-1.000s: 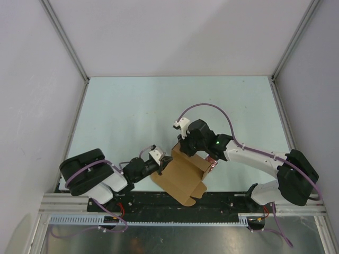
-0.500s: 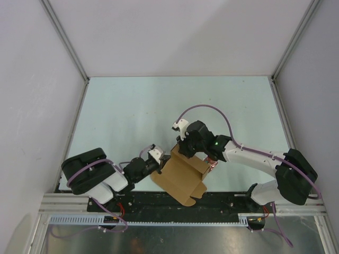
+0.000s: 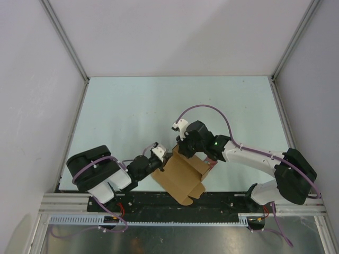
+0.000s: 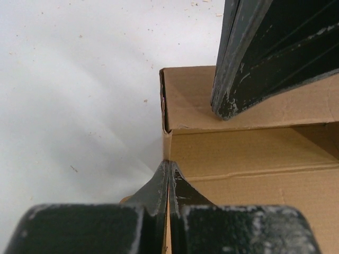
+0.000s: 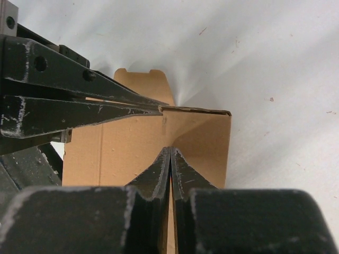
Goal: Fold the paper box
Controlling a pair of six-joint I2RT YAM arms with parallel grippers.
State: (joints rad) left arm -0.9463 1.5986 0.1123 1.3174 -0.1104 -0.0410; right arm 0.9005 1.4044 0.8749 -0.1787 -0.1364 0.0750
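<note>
The brown paper box (image 3: pixel 181 177) lies partly folded at the near middle of the table, one wall raised at its far edge. My left gripper (image 3: pixel 160 161) is shut on the box's left wall, and a thin cardboard edge shows between its fingers (image 4: pixel 168 182) in the left wrist view, with the box (image 4: pixel 254 153) spreading to the right. My right gripper (image 3: pixel 184 152) is shut against the raised far wall of the box (image 5: pixel 132 143). Its fingers (image 5: pixel 170 169) press on the flat face of the cardboard in the right wrist view, and the left gripper's fingers (image 5: pixel 79 100) show at the left there.
A small dark red item (image 3: pixel 213 164) sits just right of the box under the right arm. The pale green table (image 3: pixel 159 111) stretches away behind the box. White walls stand at the left, right and back. The black rail (image 3: pixel 175 203) runs along the near edge.
The left arm has shifted a little to the right, toward the box. The right gripper and the box have barely moved.
</note>
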